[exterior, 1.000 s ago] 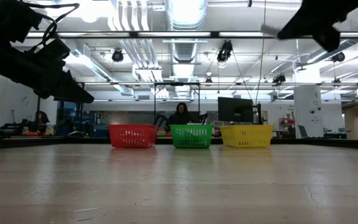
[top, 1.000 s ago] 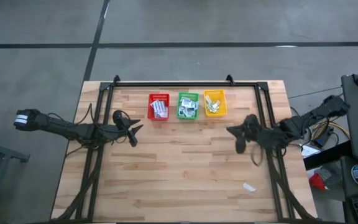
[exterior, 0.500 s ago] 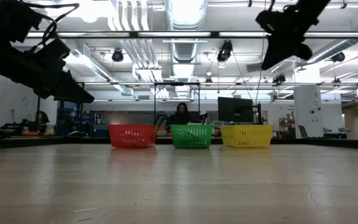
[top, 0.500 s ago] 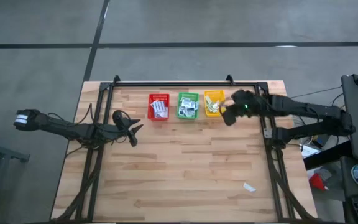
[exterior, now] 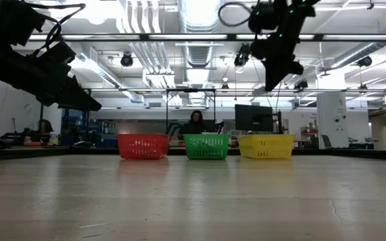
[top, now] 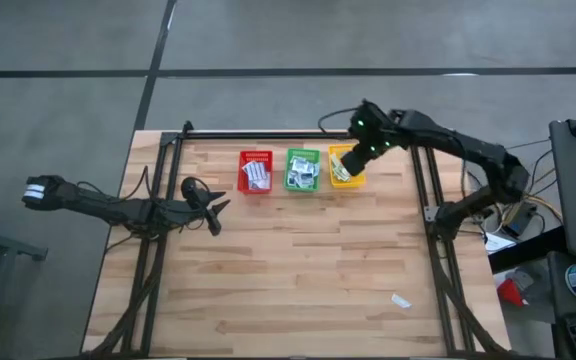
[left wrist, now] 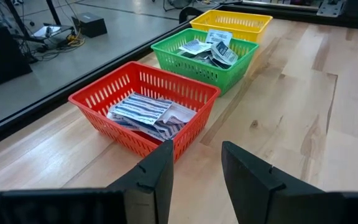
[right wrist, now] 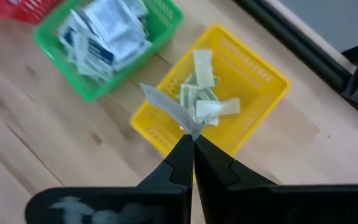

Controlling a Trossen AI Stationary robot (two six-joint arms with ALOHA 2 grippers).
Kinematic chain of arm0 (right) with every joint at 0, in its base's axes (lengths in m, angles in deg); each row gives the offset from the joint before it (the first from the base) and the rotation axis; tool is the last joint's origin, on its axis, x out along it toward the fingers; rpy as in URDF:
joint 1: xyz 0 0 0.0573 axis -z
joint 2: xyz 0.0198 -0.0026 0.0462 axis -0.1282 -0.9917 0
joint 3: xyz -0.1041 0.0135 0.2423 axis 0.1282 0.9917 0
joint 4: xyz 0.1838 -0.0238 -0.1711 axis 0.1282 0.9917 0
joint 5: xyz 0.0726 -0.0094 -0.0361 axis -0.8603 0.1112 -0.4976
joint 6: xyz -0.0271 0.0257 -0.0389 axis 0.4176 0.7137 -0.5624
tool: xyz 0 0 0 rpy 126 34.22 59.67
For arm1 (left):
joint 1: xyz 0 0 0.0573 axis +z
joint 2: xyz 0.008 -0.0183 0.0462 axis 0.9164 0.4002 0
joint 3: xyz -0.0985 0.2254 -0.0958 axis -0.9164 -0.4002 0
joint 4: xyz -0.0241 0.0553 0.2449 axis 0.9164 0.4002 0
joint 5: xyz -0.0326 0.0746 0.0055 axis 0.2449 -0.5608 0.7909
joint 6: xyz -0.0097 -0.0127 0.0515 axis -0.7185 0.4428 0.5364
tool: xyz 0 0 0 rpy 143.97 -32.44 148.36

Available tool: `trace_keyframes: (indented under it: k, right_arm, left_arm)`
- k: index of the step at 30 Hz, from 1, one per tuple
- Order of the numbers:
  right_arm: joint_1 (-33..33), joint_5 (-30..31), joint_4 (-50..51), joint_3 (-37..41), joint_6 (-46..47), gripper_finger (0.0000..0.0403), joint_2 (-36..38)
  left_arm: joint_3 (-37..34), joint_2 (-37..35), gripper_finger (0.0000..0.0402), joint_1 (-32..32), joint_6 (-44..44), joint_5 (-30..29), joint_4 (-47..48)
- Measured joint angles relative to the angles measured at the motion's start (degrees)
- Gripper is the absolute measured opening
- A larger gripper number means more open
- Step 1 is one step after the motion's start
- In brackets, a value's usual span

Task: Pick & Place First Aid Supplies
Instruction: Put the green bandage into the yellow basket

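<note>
Red (top: pixel 255 171), green (top: pixel 302 169) and yellow (top: pixel 346 165) baskets stand in a row at the table's far side, each holding first aid packets. My right gripper (top: pixel 354 163) hangs high over the yellow basket (right wrist: pixel 247 87), pointing steeply down, shut on a pale strip packet (right wrist: pixel 166 106). Several pale strips (right wrist: pixel 204 93) lie in that basket. My left gripper (left wrist: pixel 194 165) stands open at the table's left, short of the red basket (left wrist: pixel 145 106), with nothing between its fingers. One white packet (top: pixel 400 300) lies flat on the table near the front right. My right gripper pinches one end of the pale strip (right wrist: pixel 188 129) between the free ends of its two fingers (right wrist: pixel 179 162). The fingers come from above, slanting down. The strip sticks out beyond the fingertips, lifted clear above the yellow basket.
The black frame rails (top: pixel 298 133) run along the table's far edge and down both sides. The wooden table top (top: pixel 298 270) in front of the baskets is bare apart from the single packet. In the low view a person (exterior: pixel 196 124) sits far behind the baskets.
My right gripper has swung from over the right part of the table toward the far edge and slightly to the left, ending over the yellow basket. It has tipped from near level to steeply downward. The pale strip has travelled with it.
</note>
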Motion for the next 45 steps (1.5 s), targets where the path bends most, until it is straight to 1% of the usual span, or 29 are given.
trace_keyframes:
  k: [3, 6, 11, 18, 21, 27, 38, 41, 45]
  right_arm:
    - [2.0, -0.4, 3.8, -3.6, -3.0, 0.0008, -5.0]
    - [3.4, -0.4, 5.8, -5.7, -5.7, 0.0008, -9.3]
    - [4.6, -0.9, 5.4, -5.3, -9.2, 0.0008, -14.7]
    - [4.8, -1.6, 3.6, -4.5, -11.9, 0.0008, -20.2]
    - [4.8, -1.6, 1.7, -4.5, -12.3, 0.0008, -21.5]
    - [4.9, -1.2, 1.3, -4.3, -13.6, 0.0008, -23.4]
    - [4.9, -1.3, 0.7, -4.2, -20.8, 0.0009, -24.3]
    - [4.9, -1.5, 0.6, -4.2, -23.4, 0.0018, -24.3]
    - [4.9, -1.5, 0.2, -4.2, -24.2, 0.0046, -24.3]
  left_arm:
    - [0.0, 0.0, 0.0133, 0.0, 0.0, 0.0, 0.0]
    - [0.0, 0.0, 0.0133, 0.0, 0.0, 0.0, 0.0]
    - [0.0, 0.0, 0.0133, 0.0, 0.1, 0.0, 0.0]
    - [0.0, 0.0, 0.0133, 0.0, 0.2, -0.1, 0.0]
    - [0.0, 0.0, 0.0133, 0.0, 0.2, -0.1, 0.0]
    - [0.0, 0.0, 0.0133, 0.0, 0.2, -0.1, 0.0]
    - [0.0, 0.0, 0.0133, 0.0, 0.4, -0.4, 0.0]
    - [0.0, 0.0, 0.0133, 0.0, 0.4, -0.4, 0.1]
    - [0.0, 0.0, 0.0133, 0.0, 0.4, -0.3, 0.0]
